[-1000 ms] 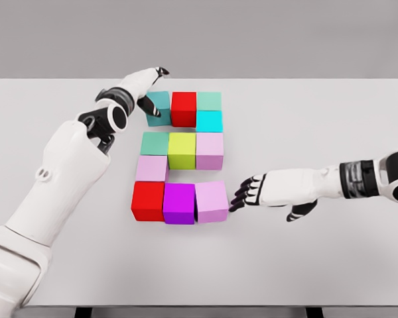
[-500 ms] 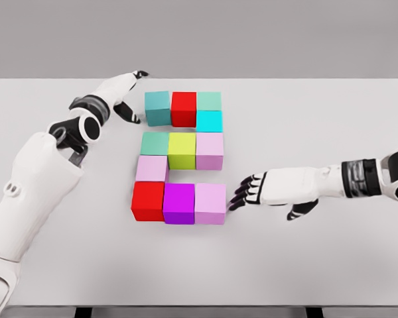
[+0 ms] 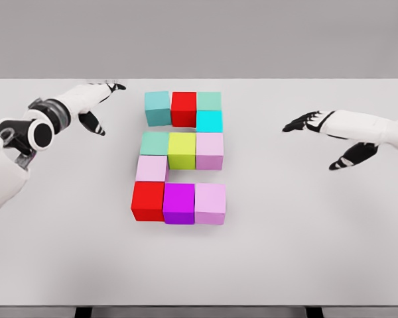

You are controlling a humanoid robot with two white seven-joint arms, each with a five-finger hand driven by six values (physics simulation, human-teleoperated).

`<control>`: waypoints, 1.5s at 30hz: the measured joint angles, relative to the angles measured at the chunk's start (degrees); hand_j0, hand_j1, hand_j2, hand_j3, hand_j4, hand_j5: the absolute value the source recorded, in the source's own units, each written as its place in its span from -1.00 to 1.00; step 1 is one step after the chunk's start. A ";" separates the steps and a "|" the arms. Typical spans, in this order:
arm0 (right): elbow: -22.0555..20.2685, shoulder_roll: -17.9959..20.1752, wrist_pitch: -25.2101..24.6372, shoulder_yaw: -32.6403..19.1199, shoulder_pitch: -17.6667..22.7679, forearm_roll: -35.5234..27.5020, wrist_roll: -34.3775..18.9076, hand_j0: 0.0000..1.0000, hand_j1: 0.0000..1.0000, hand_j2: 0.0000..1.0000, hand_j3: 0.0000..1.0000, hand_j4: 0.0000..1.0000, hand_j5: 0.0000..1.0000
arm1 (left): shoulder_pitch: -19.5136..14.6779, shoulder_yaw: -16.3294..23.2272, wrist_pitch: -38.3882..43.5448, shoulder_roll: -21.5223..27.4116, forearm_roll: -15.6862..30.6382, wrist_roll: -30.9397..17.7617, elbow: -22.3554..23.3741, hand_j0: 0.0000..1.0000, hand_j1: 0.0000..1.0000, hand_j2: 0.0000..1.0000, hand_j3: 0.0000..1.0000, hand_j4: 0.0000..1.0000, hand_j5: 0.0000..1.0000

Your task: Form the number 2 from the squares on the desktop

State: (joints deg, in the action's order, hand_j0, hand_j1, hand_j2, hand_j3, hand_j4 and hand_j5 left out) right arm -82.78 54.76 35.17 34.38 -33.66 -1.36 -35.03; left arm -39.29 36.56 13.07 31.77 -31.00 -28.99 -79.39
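- Since the earlier frames both arms have pulled back from the blocks: the left hand (image 3: 93,99) has swung out to the left of the top row, and the right hand (image 3: 318,126) has lifted off the lower right corner of the figure and now sits well apart from it, on the right side of the table (image 3: 318,252).
- Left hand: fingers extended and relaxed, thumb hanging down, holding nothing.
- Right hand: fingers spread and loose, thumb dropped below the palm, also holding nothing.
- The blocks sit together near the middle of the table, none in contact with either hand.
- Top row: teal block (image 3: 158,108), red block (image 3: 184,108), green block (image 3: 209,101), with a cyan block (image 3: 209,121) just below the green one on the right.
- Middle row: a second green block (image 3: 154,143), yellow-green block (image 3: 182,150), lilac block (image 3: 209,150).
- A pale pink block (image 3: 152,168) links down on the left side.
- Bottom row: a second red block (image 3: 148,201), purple block (image 3: 179,203), pink block (image 3: 210,202).
- Read together, the layout gives top bar, right drop, middle bar, left drop, bottom bar, which is the shape of a 2.
- My judgement is that the assembly is essentially finished; the teal block looks turned slightly in its row, so at most a small nudge remains.
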 measured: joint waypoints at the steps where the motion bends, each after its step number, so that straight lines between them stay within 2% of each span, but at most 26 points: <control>1: 0.10 0.22 -0.01 -0.20 0.09 -1.67 0.00 1.00 1.00 1.00 1.00 1.00 1.00 | -0.61 0.53 -0.51 0.30 -0.14 -0.81 0.09 0.99 0.99 0.99 0.99 0.99 0.99; 5: 0.39 0.34 0.01 -0.81 3.60 -4.83 0.00 1.00 1.00 1.00 1.00 1.00 1.00 | -3.60 2.30 -3.73 0.85 -0.44 -3.98 1.84 0.99 0.99 0.99 0.99 0.99 0.99; 10: 0.75 -0.74 -0.01 -0.87 3.96 -5.80 0.00 1.00 1.00 1.00 1.00 1.00 1.00 | -4.66 3.07 -8.04 0.95 -0.30 -5.64 4.47 0.99 0.99 0.99 0.99 0.99 0.99; 14: 0.83 -1.82 -0.01 -1.09 3.96 -5.92 0.00 1.00 1.00 1.00 1.00 1.00 1.00 | -7.73 3.30 -11.35 1.02 -0.11 -5.92 6.12 0.99 0.99 0.99 0.99 0.99 0.99; 15: 0.62 -2.01 -0.02 -1.06 4.04 -5.93 0.00 1.00 1.00 1.00 1.00 1.00 1.00 | -9.40 3.67 -11.99 1.04 -0.09 -5.94 6.75 0.99 0.99 0.99 0.99 0.99 0.99; 17: -0.34 -2.46 -0.01 -1.02 4.13 -5.94 0.00 1.00 1.00 1.00 1.00 1.00 1.00 | -13.44 6.03 -13.16 1.10 0.81 -5.97 8.79 0.99 0.99 0.99 0.99 0.99 0.99; 19: -1.08 -2.67 -0.02 -1.13 4.13 -5.97 0.00 1.00 1.00 1.00 1.00 1.00 1.00 | -16.94 10.04 -14.66 1.29 3.50 -5.99 11.68 0.99 0.99 0.99 0.99 0.99 0.99; 22: -1.61 -2.76 -0.01 -1.22 4.13 -5.95 0.00 1.00 1.00 1.00 1.00 1.00 1.00 | -19.16 15.54 -16.04 1.47 6.97 -6.01 15.13 0.99 0.99 0.99 0.99 0.99 0.99; 26: -1.82 -2.59 -0.01 -1.28 4.22 -5.94 0.00 1.00 1.00 1.00 1.00 1.00 1.00 | -19.60 19.03 -16.70 1.54 8.74 -6.03 17.16 0.99 0.99 0.99 0.99 0.99 0.99; 30: -1.83 -2.50 -0.01 -1.29 4.13 -5.85 0.00 1.00 1.00 1.00 1.00 1.00 1.00 | -19.95 20.50 -16.93 1.45 9.18 -6.03 18.20 0.99 0.99 0.99 0.99 0.99 0.99; 34: -1.93 -2.82 -0.01 -1.22 4.48 -5.39 0.00 1.00 1.00 1.00 1.00 1.00 1.00 | -21.71 22.78 -18.39 0.95 9.24 -6.02 20.48 0.99 0.99 0.99 0.99 0.99 0.99; 45: -2.05 -2.92 -0.01 -1.31 4.48 -5.23 0.00 1.00 1.00 1.00 1.00 1.00 1.00 | -22.33 24.87 -20.66 -1.20 8.84 -6.03 23.80 0.99 0.99 0.99 0.99 0.99 0.99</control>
State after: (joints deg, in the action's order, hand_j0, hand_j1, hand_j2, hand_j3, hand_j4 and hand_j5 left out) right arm -84.83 51.84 35.16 33.08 -29.18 -6.59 -35.02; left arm -61.61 61.42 -7.59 30.57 -22.16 -35.02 -55.60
